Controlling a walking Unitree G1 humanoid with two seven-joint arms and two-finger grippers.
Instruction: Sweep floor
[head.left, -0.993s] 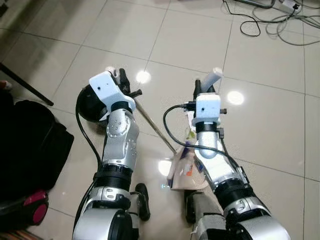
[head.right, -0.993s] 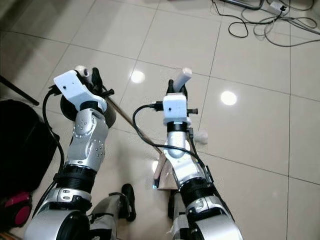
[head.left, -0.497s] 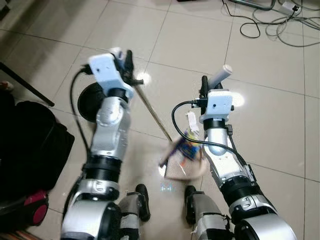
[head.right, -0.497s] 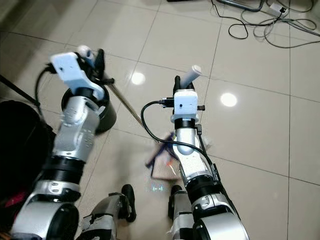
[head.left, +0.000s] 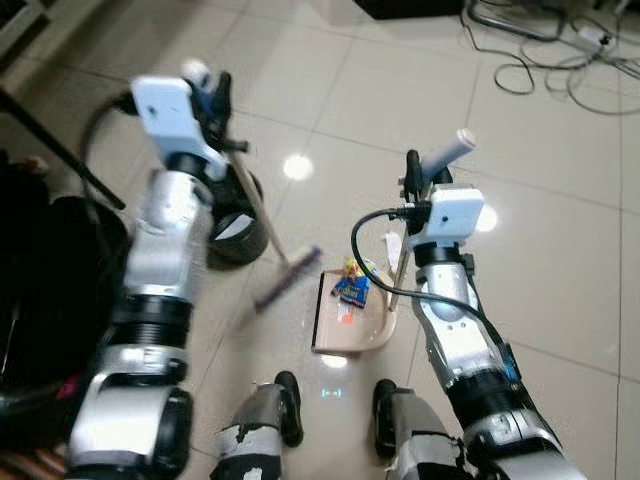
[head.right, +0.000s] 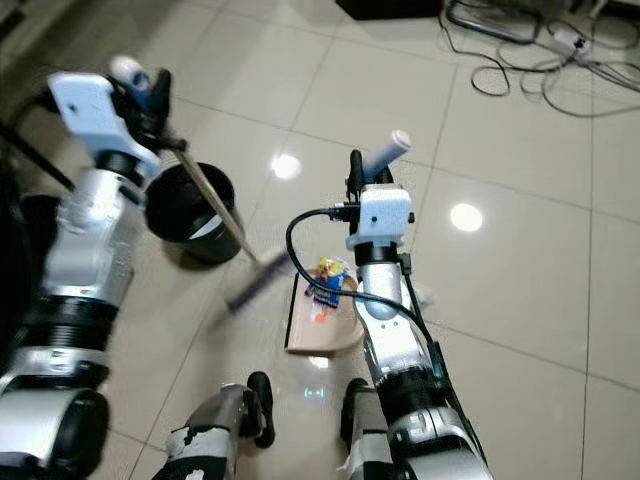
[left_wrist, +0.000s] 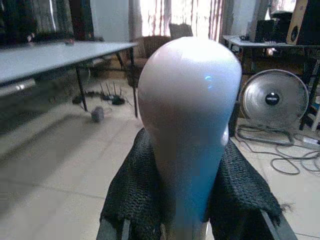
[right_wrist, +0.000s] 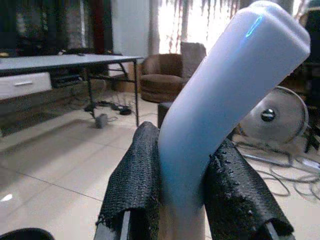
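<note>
Litter (head.left: 349, 288), a small bright heap of wrappers, is seen lying on the dustpan (head.left: 350, 318), which rests on the tiled floor (head.left: 560, 250) just ahead of the robot's feet. The dustpan's upright handle (right_wrist: 225, 100) is clenched by the right gripper (head.left: 415, 182), and the broom handle top (left_wrist: 187, 125) is clenched by the left gripper (head.left: 215, 95). From the left gripper the broom stick (head.left: 262, 225) runs down toward five o'clock, ending in the blurred broom head (head.left: 285, 280), just beside the dustpan's open edge at nine o'clock of the litter. A black bin (head.right: 190, 212) stands at ten o'clock of the dustpan, nearer the left arm. The wrappers' print is too small to be read.
</note>
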